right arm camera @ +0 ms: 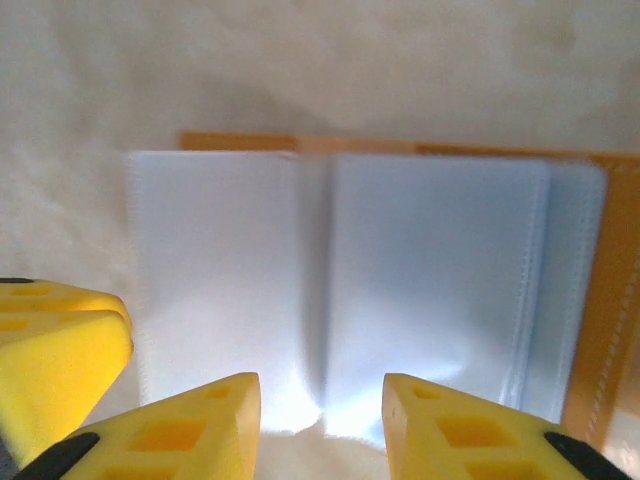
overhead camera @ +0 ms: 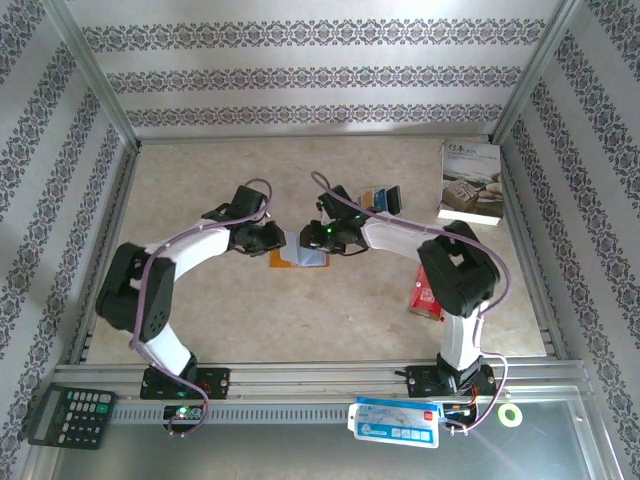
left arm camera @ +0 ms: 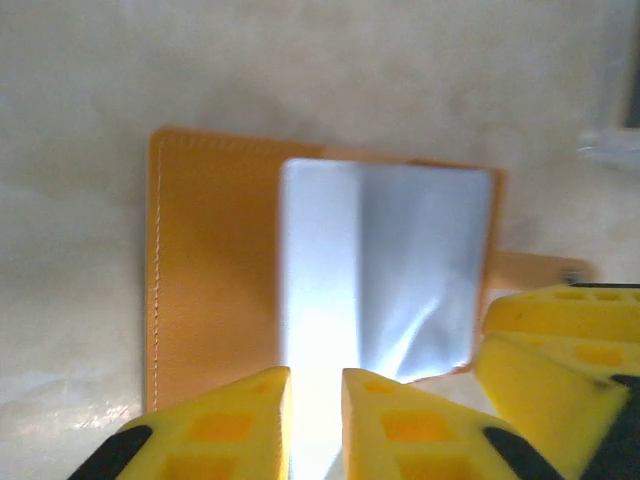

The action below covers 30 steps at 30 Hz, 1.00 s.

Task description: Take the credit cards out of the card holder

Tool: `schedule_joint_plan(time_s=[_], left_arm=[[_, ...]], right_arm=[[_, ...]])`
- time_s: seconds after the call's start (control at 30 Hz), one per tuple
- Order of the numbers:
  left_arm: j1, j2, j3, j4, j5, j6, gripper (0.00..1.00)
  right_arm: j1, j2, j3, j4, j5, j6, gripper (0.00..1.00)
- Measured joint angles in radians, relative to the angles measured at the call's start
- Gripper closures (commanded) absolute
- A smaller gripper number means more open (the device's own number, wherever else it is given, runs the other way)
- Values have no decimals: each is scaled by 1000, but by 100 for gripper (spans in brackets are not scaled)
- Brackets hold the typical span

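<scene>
The card holder (overhead camera: 300, 257) is lying open on the counter (overhead camera: 250, 320) between the two arms, its clear sleeves (right arm camera: 430, 270) fanning over the orange cover. The left claw (left arm camera: 315, 395) is hovering at one edge with its fingers a little apart. The right claw (right arm camera: 320, 405) is facing it from the opposite edge with fingers wider apart. As far as I can see, neither is clamping anything. Glare is washing out the sleeves, so a card inside may be going unnoticed. Some cards (overhead camera: 385, 198) are lying beyond the right arm. Two things are threatening here. Fingers closing on slippery plastic could be dragging the whole holder along, and the claws, working so near each other, could be colliding. Print on the white book (overhead camera: 470, 183) is showing too small for reading.
</scene>
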Motion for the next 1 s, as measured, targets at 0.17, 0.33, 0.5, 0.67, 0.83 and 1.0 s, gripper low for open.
schedule_joint_plan(time_s=[0.17, 0.33, 0.5, 0.67, 0.83, 1.0], left_arm=[[53, -193, -1, -23, -127, 33, 46], [92, -341, -9, -86, -338, 98, 19], [119, -471, -85, -96, -573, 176, 0], [184, -576, -229, -58, -753, 217, 0], [238, -646, -391, 71, -869, 242, 0], [256, -686, -554, 260, -937, 270, 0]], right_arm=[[-36, -244, -26, 2, 116, -45, 40], [-114, -445, -115, -6, 266, -113, 26], [-151, -583, -227, -43, 468, -203, 2], [-176, -756, -384, -24, 687, -305, 2], [-241, -857, -524, 31, 884, -377, 2], [-319, -917, -714, 166, 1020, -446, 2]])
